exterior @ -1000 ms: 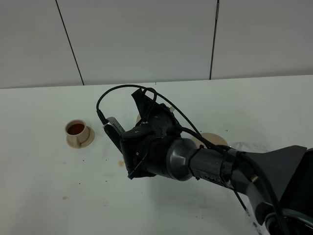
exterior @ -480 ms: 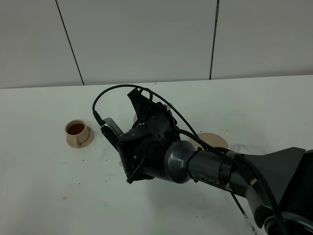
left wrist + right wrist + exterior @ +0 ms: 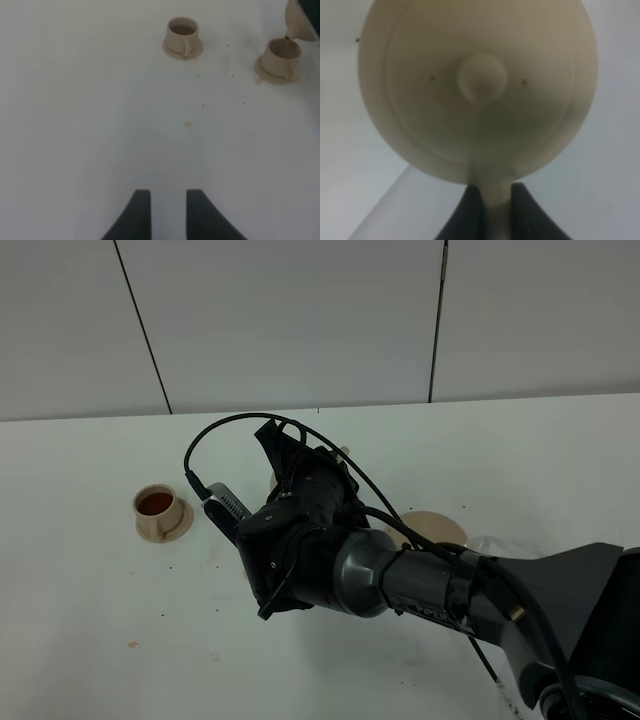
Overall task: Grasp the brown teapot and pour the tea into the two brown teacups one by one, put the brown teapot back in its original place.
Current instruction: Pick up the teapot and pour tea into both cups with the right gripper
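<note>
- white tabletop [image 3: 90, 580] runs back to a pale panelled wall [image 3: 300, 320] with dark seams; small dark specks and a few brown spots mark the surface.
- dark right arm [image 3: 400, 575] reaches from the near right across the middle of the table, with black cables looping over its wrist.
- right gripper [image 3: 494, 207] is pinched on the loop handle of the squat round light-tan teapot [image 3: 480, 100]; the handle sits between the two dark fingers, and the domed lid with its round knob fills the right wrist view.
- from the high camera the teapot is almost wholly hidden behind the arm's wrist, about the middle of the table.
- the left wrist view shows the pot held off the table and tipped, its short spout just above the rim of a small light-tan cylindrical cup [image 3: 281, 57], which stands on its small round saucer [image 3: 272, 79]; this cup is hidden behind the arm in the high view.
- whether tea is running from the spout cannot be told.
- second small light-tan handled cup [image 3: 158, 504] stands to the left on a matching saucer [image 3: 175, 533], apart from the arm, and holds dark brown tea.
- wider flat round light-tan saucer [image 3: 440, 527] lies just right of the arm's wrist, partly hidden behind the arm.
- left gripper [image 3: 165, 215] hangs over the table nearer than both cups, its dark fingers [image 3: 141, 215] a little spread with only tabletop showing between them.
</note>
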Controlling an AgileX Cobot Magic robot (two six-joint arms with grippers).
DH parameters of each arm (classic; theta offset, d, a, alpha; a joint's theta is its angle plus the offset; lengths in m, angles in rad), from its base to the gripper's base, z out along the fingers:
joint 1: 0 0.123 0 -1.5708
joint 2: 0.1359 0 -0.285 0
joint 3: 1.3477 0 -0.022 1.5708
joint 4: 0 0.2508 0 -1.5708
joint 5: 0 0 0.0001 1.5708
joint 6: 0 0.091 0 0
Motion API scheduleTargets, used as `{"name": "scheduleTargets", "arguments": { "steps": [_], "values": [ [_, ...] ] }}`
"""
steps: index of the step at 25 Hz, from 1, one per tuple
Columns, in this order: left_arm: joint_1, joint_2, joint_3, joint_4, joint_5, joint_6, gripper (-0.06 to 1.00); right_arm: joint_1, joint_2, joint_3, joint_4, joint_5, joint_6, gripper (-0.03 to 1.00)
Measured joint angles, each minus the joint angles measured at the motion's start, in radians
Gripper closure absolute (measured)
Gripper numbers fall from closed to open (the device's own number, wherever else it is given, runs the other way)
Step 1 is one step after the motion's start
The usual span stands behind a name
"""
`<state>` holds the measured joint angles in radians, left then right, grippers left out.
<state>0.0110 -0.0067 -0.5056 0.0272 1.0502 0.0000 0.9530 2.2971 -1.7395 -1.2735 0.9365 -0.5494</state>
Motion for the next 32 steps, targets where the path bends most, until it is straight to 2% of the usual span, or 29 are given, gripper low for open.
{"name": "scheduleTargets", "arguments": {
  "steps": [32],
  "values": [
    [0.0, 0.0, 0.0, 0.0, 0.0, 0.0, 0.7, 0.009, 0.0, 0.0, -0.012, -0.007, -0.066, 0.87]
  ]
}}
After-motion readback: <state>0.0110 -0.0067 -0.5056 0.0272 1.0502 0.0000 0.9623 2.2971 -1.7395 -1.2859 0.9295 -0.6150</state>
